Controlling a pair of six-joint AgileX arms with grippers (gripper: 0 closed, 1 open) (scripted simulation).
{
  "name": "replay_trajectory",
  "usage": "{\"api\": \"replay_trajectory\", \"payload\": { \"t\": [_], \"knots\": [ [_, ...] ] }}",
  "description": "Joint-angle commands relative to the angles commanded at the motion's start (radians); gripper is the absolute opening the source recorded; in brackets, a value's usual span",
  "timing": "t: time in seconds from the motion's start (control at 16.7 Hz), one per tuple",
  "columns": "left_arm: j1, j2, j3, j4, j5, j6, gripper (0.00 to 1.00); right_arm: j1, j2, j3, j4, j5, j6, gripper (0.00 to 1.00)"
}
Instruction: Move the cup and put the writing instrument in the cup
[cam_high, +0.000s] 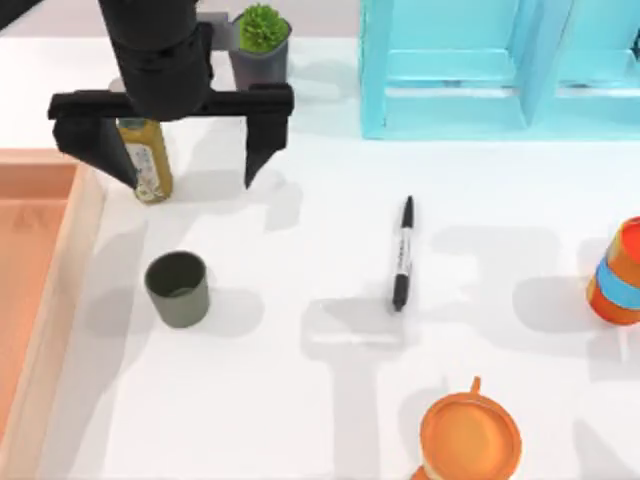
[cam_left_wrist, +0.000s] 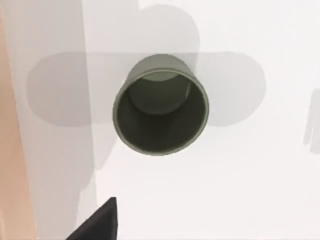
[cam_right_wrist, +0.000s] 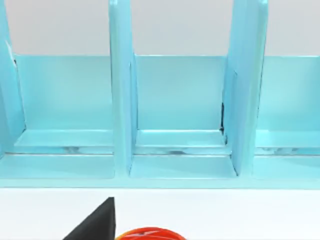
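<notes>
Step in hand, by the look of it: reaching for the cup (cam_high: 178, 288) with the left tool (cam_high: 172, 158).

Cup standing upright, mouth up and empty, at the left of the top view, a little below the middle, near the wooden tray (cam_high: 40, 290) that fills the left edge. Pen (cam_high: 402, 253) lying flat near the centre of the frame, well apart from the cup, tip toward the top, untouched.

Left tool hanging in the upper left of the top view, fingers spread wide and gripping nothing, above the cup's spot in the frame and not yet around it. Yellow bottle (cam_high: 148, 158) just beside one finger; small potted plant (cam_high: 261, 42) behind.

To do it well: come toward the lower part of the frame until the cup sits centred between the spread fingers, as the left wrist view already has the cup (cam_left_wrist: 160, 105) nearly in the middle. Keep clear of the bottle while leaving. Descend straight, close on the wall below the rim, evenly, so as not to tip it. Carry toward the pen, away from the tray edge.

Right tool (cam_right_wrist: 95, 222): cannot tell whether open or closed; a dark finger shows low in the right wrist view, facing the blue shelf (cam_right_wrist: 175, 110).
</notes>
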Motion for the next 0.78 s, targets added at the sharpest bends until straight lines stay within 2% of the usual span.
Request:
{"api": "replay_trajectory", "payload": {
  "t": [0.24, 0.54, 0.78],
  "knots": [
    [0.001, -0.012, 0.103, -0.104, 0.000, 0.001, 1.00, 0.000, 0.000, 0.000, 0.000, 0.000, 0.000, 1.00],
    [0.003, -0.007, 0.104, -0.102, 0.001, 0.000, 1.00, 0.000, 0.000, 0.000, 0.000, 0.000, 0.000, 1.00],
    [-0.045, 0.109, 0.214, -0.076, 0.036, -0.016, 1.00, 0.000, 0.000, 0.000, 0.000, 0.000, 0.000, 1.00]
  ]
}}
